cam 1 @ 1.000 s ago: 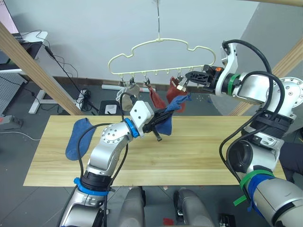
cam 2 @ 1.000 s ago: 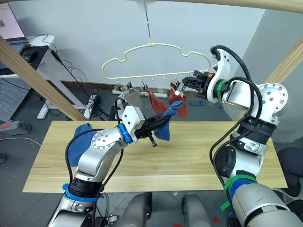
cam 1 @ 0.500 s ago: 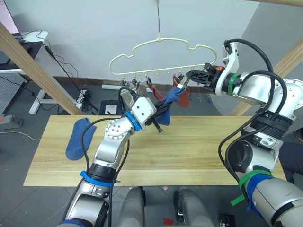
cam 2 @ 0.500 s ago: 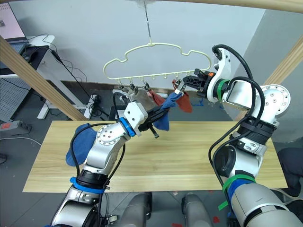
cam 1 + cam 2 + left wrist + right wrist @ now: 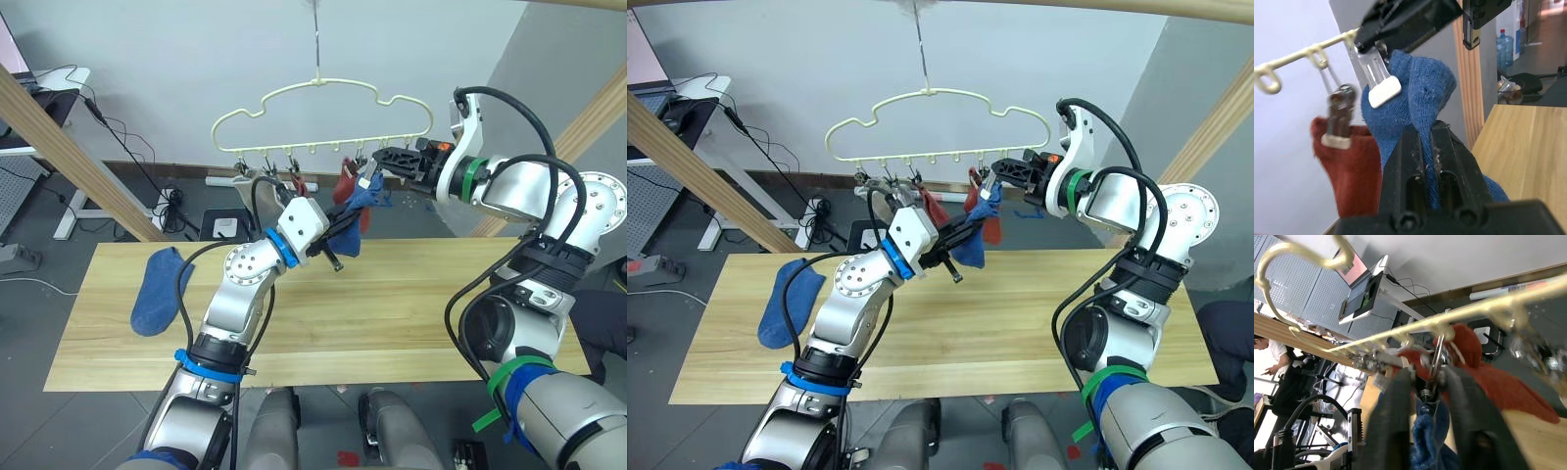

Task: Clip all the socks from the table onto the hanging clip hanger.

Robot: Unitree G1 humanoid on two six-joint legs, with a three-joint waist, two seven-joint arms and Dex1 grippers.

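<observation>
Hung: rust-red socks (image 5: 344, 186) on clip hanger (image 5: 323, 117).
In progress: left gripper (image 5: 345, 220) fingers clamped on blue sock (image 5: 355, 211); right gripper (image 5: 375, 163) fingers releasing a clip (image 5: 1375, 81).
Left: second blue sock (image 5: 155, 291) on surface (image 5: 441, 304).

Blue sock (image 5: 1415, 98) in the left claw (image 5: 1425, 142) is soft fuzzy knit, matt, same as the rust-red sock (image 5: 1354, 166) behind it and the second blue sock (image 5: 155, 291) lying on the counter (image 5: 411, 304), which is light plank wood, smooth with a faint sheen. Clip hanger (image 5: 323, 113) is thin pale-yellow wire, smooth coated look, its clip (image 5: 1374, 73) shiny grey metal with a pale plastic-looking tip; claw fingers (image 5: 1405, 161) are matt black, scuffed with pale lint.
</observation>
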